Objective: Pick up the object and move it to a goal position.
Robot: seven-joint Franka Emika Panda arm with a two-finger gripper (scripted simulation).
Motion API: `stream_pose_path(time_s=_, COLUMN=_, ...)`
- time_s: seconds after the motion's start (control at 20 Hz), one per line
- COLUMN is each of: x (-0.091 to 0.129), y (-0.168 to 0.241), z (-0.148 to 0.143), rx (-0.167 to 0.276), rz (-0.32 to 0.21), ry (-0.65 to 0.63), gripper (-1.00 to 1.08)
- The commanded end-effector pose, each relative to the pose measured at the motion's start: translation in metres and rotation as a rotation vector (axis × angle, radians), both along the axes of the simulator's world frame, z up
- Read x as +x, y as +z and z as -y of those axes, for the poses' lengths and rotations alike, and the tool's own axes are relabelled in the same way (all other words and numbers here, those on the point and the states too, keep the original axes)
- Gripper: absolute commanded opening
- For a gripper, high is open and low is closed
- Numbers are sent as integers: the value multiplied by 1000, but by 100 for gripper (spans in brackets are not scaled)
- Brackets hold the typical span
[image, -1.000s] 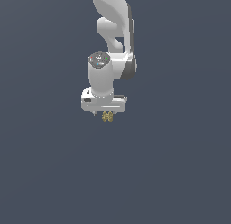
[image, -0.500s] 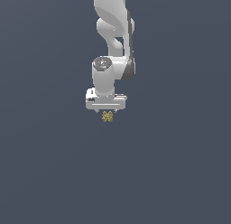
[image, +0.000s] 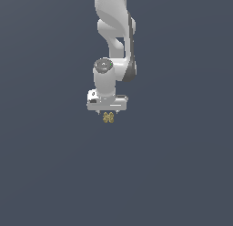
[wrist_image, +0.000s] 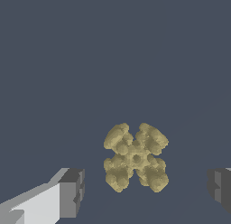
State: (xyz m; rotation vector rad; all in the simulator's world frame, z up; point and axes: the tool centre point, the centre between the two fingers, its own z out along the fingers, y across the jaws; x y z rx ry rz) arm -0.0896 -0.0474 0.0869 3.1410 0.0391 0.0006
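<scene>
Jaws spread wide and empty, the gripper (wrist_image: 144,189) straddles the knobbly golden object (wrist_image: 135,157); it should descend centred before closing.

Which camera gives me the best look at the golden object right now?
The wrist view: the object fills much of it, lumpy lobes clear between the open gripper. The exterior view shows only a tiny speck under the gripper.
</scene>
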Motion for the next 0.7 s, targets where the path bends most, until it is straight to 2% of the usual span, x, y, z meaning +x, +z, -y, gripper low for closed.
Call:
stream_pose_path(time_s=0.0, x=-1, y=-7, z=0, rx=0, rz=-1, ry=0, gripper=100)
stream_pose_path(time_s=0.35, x=-2, y=-37, z=0, rx=0, rz=-1, ry=1, gripper=100)
stream_pose_path(time_s=0.65, x=-2, y=-47, z=0, rx=0, rz=0, ry=1, gripper=100)
